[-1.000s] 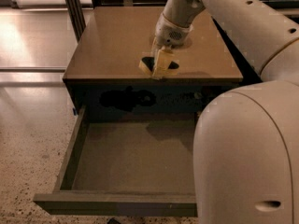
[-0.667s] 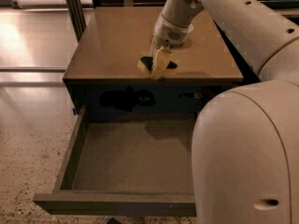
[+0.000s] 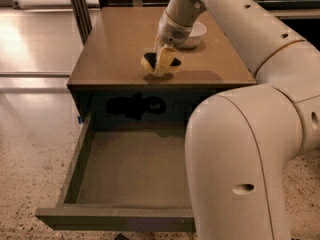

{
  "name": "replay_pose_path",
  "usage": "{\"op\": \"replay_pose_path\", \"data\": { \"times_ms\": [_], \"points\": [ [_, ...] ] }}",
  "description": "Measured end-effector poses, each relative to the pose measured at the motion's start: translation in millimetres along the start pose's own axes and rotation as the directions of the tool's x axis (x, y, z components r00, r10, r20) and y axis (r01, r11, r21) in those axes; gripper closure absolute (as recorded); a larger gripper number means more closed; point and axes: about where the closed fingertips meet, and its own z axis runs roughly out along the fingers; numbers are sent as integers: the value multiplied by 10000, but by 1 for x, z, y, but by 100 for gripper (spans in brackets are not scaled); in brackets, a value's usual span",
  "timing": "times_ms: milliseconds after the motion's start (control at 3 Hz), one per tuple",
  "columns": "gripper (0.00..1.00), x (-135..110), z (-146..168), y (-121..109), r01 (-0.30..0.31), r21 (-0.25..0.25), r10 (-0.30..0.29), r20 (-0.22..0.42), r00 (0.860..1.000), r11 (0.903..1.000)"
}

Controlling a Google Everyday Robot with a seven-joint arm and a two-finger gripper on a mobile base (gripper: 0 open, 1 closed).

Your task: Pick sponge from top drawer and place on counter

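The sponge [image 3: 149,63], yellow foam with a dark face, sits at the front middle of the brown counter [image 3: 110,49], bent up on both sides of my fingers. My gripper [image 3: 163,65] reaches down from the arm and is shut on the sponge, at or just above the counter top. The top drawer [image 3: 75,169] is pulled wide open below the counter, and its bare floor holds nothing.
A white bowl [image 3: 195,31] stands on the counter just behind my gripper. My large white arm [image 3: 240,149] covers the right part of the drawer and counter. Speckled terrazzo floor [image 3: 30,149] lies to the left, and dark frame posts [image 3: 77,6] stand behind the counter.
My gripper and the sponge have shifted slightly left over the counter, uncovering the white bowl behind. The drawer has not moved.
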Motion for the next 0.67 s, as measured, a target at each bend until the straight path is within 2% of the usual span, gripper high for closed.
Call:
{"op": "replay_pose_path", "data": {
  "times_ms": [333, 667],
  "points": [
    [100, -9, 33, -17, 243, -258, -236, 254, 9994, 9994],
    [100, -8, 37, -20, 233, -244, -227, 273, 9994, 9994]
  ]
}}
